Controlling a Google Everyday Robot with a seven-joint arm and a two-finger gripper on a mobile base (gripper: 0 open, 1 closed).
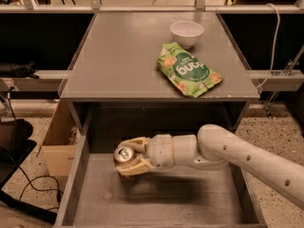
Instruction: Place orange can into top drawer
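Note:
The orange can shows its silver pull-tab top and is held upright between the tan fingers of my gripper. The gripper is shut on the can, low inside the top drawer, over its left-rear part. The can's lower end is at or just above the grey drawer floor; I cannot tell whether it touches. My white arm reaches in from the right across the open drawer, which is pulled out below the grey table.
A green snack bag and a white bowl lie on the tabletop at the back right. A cardboard box stands left of the drawer. Cables and a dark object lie on the floor at the left.

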